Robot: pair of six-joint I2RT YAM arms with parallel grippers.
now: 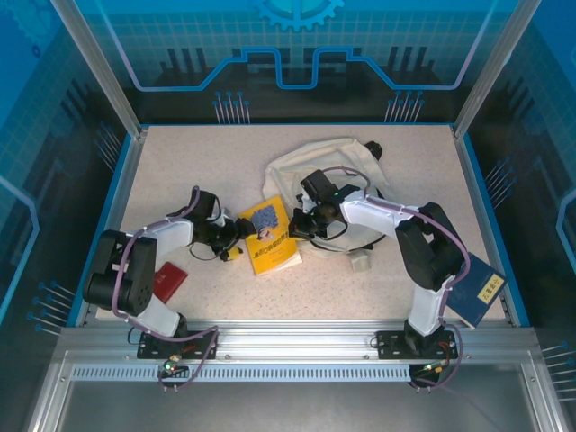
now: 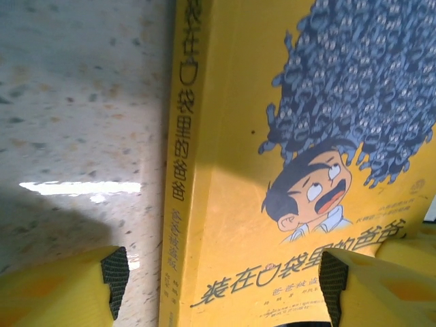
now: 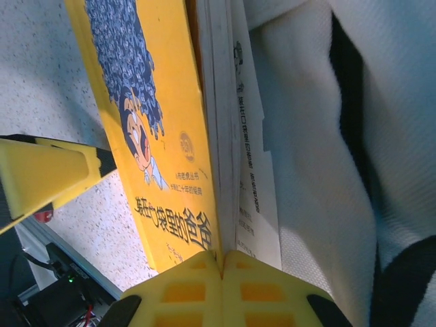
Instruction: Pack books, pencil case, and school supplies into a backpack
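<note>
A yellow book (image 1: 270,236) with a cartoon figure on its cover lies on the table just left of the cream-white backpack (image 1: 315,166). My left gripper (image 1: 238,238) is at the book's left edge. In the left wrist view its jaws (image 2: 225,286) stand open, straddling the book (image 2: 272,170) without touching it. My right gripper (image 1: 295,229) is at the book's right edge. Its jaws (image 3: 221,262) are shut, pinching the rim of the yellow cover (image 3: 150,102), with white pages beside the seam and the backpack fabric (image 3: 327,136) just behind. A dark navy book (image 1: 477,288) lies at the table's right front.
A red flat object (image 1: 169,281) rests near the left arm's base. A small pale object (image 1: 362,261) sits in front of the backpack. Blue walls fence the table on the left, right and back.
</note>
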